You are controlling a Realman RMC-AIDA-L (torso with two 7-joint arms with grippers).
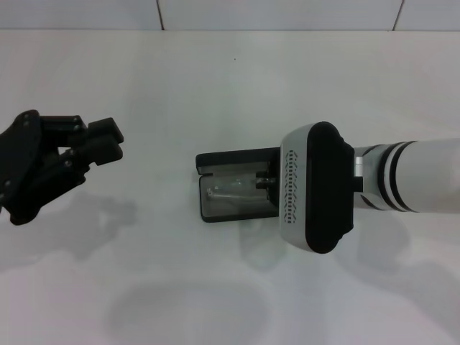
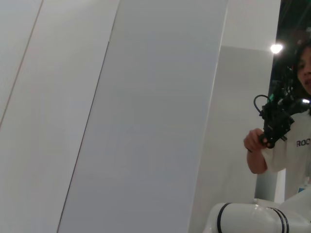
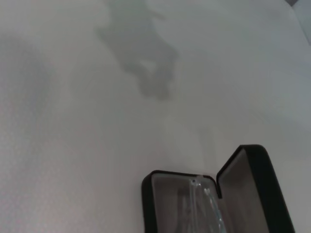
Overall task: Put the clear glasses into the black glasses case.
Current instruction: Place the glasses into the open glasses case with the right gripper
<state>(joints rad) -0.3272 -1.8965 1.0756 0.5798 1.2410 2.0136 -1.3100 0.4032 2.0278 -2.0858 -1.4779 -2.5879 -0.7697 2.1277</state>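
The black glasses case [image 1: 237,159] lies open at the middle of the white table, its lid folded back toward the far side. The clear glasses [image 1: 228,191] rest in its grey-lined tray. My right arm reaches in from the right, and its white and black wrist covers the case's right end. Only a dark part of the right gripper [image 1: 267,181] shows at the glasses' right end. The right wrist view looks down on the case [image 3: 256,180] with the glasses [image 3: 206,198] inside. My left gripper [image 1: 108,141] hangs shut above the table at the far left, holding nothing.
The white table [image 1: 230,79] stretches all round the case, up to a tiled wall at the back. The left wrist view shows pale wall panels and a person [image 2: 291,141] with a hand-held controller far off.
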